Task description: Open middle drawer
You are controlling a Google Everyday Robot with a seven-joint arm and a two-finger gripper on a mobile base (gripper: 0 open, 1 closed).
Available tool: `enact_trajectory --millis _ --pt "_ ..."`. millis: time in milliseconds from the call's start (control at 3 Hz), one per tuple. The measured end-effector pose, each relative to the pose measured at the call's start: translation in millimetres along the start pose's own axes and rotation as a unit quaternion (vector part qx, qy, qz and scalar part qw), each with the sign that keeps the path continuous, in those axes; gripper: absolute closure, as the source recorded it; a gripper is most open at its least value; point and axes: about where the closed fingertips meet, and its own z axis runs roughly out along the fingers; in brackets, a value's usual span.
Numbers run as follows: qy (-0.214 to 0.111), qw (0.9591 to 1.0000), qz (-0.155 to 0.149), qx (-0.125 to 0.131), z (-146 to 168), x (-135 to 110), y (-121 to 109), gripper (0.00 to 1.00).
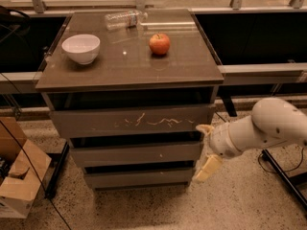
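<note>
Pincer (205,149) at middle drawer's (136,154) right end; apple (159,43) right of bowl (81,48).

Pale plastic pincer (205,150) beside matt middle drawer (136,153).

- Dim, warm light; glare on the glossy worktop (182,66).
- Dark shadows between drawer fronts.
- Pincer (206,149), brightly lit, beside the middle drawer's (134,153) right end.

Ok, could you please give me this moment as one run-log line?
claw: open, at right end of middle drawer | drawer: shut | tabletop: bowl, apple, bottle
</note>
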Motion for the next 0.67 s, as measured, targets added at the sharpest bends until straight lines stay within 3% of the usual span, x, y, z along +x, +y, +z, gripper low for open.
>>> enact_trajectory --millis 333,667 --pt "-0.050 0.9976 0.039 -0.027 54 41 -7 0.00" --pt "-0.044 0.9931 0.086 -0.067 78 65 -18 0.00"
